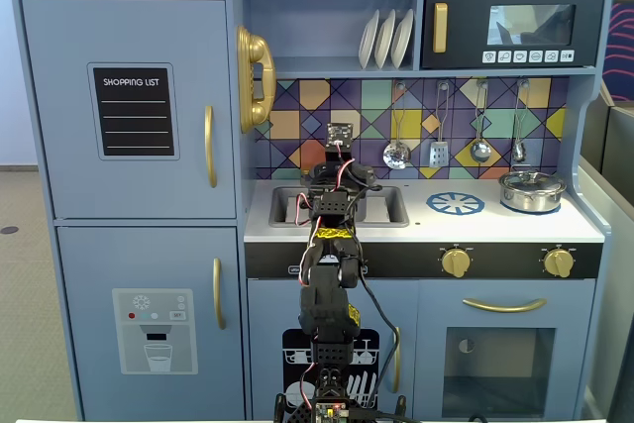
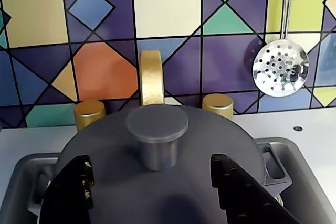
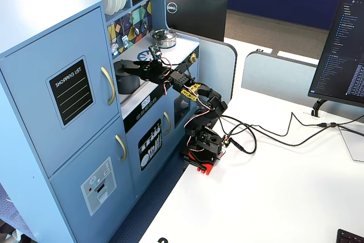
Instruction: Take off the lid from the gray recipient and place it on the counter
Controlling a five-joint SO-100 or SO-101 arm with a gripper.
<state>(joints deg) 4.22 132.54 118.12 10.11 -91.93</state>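
We see the pincer [image 2: 157,190] w/ fingers apart, one either side of the lid's knob, not touching it. The lid [image 2: 163,182] sits flat on the gray recipient [image 3: 126,81], which stands in the sink basin [image 2: 286,153]; basin rim shows close on both sides in the wrist view, so little side room there. Behind the lid: gold faucet [image 2: 152,82] & two gold taps, then the tiled wall w/ a skimmer [image 2: 280,67] hanging at right. In a fixed view the worktop [image 1: 495,227] right of the sink is open, w/ a blue burner ring [image 1: 456,204] and a silver pot [image 1: 531,190] near the far right edge.
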